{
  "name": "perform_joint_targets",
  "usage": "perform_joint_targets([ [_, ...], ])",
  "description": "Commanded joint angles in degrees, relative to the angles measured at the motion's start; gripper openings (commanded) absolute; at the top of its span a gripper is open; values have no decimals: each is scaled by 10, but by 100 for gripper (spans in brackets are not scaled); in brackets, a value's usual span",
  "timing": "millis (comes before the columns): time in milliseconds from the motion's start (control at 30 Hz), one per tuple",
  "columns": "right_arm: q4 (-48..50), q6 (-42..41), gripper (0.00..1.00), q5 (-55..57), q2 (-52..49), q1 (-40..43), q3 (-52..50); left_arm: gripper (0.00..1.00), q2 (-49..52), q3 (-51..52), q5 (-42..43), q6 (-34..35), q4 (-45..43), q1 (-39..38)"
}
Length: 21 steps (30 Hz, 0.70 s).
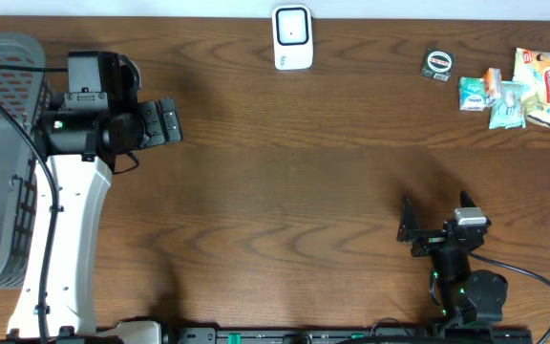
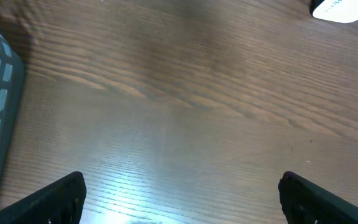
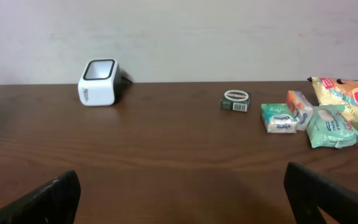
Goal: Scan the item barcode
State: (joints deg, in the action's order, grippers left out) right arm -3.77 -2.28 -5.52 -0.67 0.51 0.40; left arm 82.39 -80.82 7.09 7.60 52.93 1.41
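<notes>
Since the packets [image 1: 521,88] lie in the overhead frame's upper right — up and right of the right claw [image 1: 410,227], well apart from the left claw [image 1: 171,121] — the right arm looks nearer. Both claws gape wide, empty. Right wrist view shows packets and scanner [image 3: 98,81] side on; left wrist view catches only the scanner's corner.

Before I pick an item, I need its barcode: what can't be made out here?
Barcodes on the packets: too small, overhead and right wrist.
Scanner: cut off by the top edge, left wrist view.
Basket: cut off by the left edge, overhead.
Yellow bag: cut off by the right edge, right wrist view.
</notes>
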Motion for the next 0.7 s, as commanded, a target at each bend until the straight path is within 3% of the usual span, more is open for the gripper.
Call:
perform_joint_targets([
  [0, -3, 9, 99, 7, 3, 2, -1, 98, 0, -1, -62, -14, 8, 2],
  [233, -3, 9, 99, 7, 3, 2, -1, 98, -5, 3, -61, -13, 26, 1],
  [367, -3, 9, 99, 7, 3, 2, -1, 98, -41, 55, -61, -5, 50, 1],
  [667, -3, 9, 99, 7, 3, 2, -1, 98, -249, 332, -22, -22, -159, 2],
])
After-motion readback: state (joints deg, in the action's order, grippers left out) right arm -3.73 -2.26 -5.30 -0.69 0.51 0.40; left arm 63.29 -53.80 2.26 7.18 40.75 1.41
